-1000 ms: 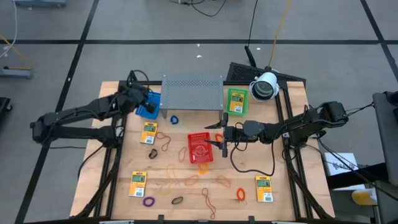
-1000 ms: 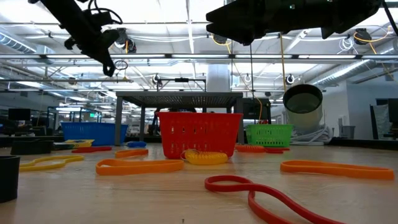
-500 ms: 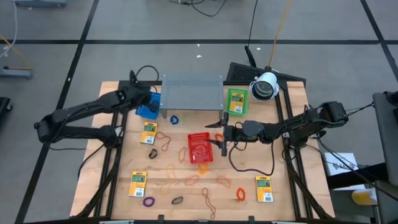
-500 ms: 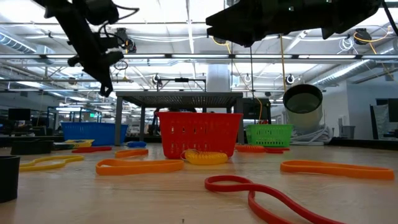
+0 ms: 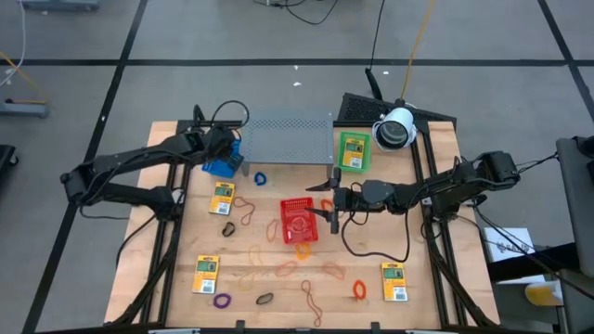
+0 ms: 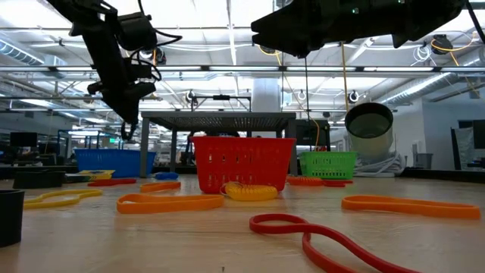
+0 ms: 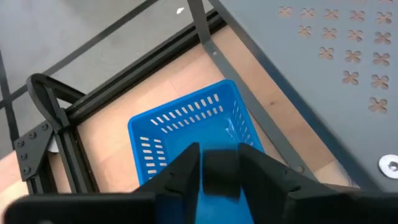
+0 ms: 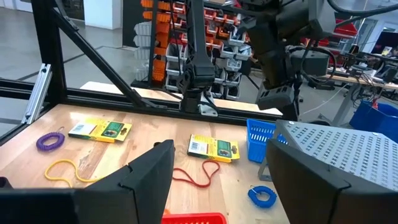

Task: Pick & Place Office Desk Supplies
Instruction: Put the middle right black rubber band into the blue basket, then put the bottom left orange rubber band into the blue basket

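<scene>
Left gripper now part-open, empty, over blue basket.

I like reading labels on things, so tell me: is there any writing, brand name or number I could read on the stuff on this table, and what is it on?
No text can be read in any view.
Yellow-and-green packets: printed labels show, with a white patch on one in the right wrist view, but all are too small and blurred to read.
Blue basket, red basket, green basket and grey perforated rack: no writing visible.
</scene>
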Robot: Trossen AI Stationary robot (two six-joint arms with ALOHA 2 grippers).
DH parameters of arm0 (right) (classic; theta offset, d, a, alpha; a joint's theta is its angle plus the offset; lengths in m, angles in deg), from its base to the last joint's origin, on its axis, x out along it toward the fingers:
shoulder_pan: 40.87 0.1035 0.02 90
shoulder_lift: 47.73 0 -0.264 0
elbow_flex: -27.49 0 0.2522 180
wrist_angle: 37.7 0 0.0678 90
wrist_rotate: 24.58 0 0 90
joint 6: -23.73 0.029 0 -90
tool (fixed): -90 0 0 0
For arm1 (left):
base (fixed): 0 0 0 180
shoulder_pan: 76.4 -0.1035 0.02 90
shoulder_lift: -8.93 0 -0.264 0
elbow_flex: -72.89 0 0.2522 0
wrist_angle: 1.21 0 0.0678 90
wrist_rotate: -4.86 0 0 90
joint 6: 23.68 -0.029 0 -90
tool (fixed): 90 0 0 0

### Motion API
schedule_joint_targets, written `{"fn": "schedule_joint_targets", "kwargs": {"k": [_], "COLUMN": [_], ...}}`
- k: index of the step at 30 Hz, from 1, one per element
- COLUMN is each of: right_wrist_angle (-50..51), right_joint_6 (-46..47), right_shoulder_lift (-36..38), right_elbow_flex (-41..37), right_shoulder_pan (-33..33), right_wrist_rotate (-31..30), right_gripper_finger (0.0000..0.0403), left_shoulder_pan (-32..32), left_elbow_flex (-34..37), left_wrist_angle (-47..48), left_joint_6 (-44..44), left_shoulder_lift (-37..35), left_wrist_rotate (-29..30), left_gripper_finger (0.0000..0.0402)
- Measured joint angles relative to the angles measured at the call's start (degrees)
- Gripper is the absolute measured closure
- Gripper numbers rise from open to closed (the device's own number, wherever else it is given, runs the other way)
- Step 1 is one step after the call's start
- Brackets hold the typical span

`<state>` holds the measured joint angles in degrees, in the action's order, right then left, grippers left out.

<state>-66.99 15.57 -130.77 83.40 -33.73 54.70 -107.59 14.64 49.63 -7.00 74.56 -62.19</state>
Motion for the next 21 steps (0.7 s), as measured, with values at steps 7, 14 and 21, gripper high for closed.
{"fn": "schedule_joint_targets", "kwargs": {"k": [7, 14, 21], "right_wrist_angle": [0.04, 0.11, -0.09], "right_joint_6": [0.91, 1.66, 2.09], "right_shoulder_lift": [0.00, 0.00, 0.00], "right_elbow_flex": [-0.02, -0.02, -0.02], "right_shoulder_pan": [0.00, 0.00, -0.07], "right_wrist_rotate": [0.02, 0.02, -0.02], "right_gripper_finger": [0.0156, 0.0156, 0.0156], "left_shoulder_pan": [-0.41, -0.32, 3.41], "left_elbow_flex": [0.00, 0.00, -0.04], "left_wrist_angle": [1.65, 2.74, 3.42], "left_joint_6": [-0.28, -8.29, -10.40], "left_shoulder_lift": [-0.11, -2.03, -7.58], "left_wrist_rotate": [-1.05, -16.50, -26.45], "left_gripper_finger": [0.0213, 0.0183, 0.0183]}}
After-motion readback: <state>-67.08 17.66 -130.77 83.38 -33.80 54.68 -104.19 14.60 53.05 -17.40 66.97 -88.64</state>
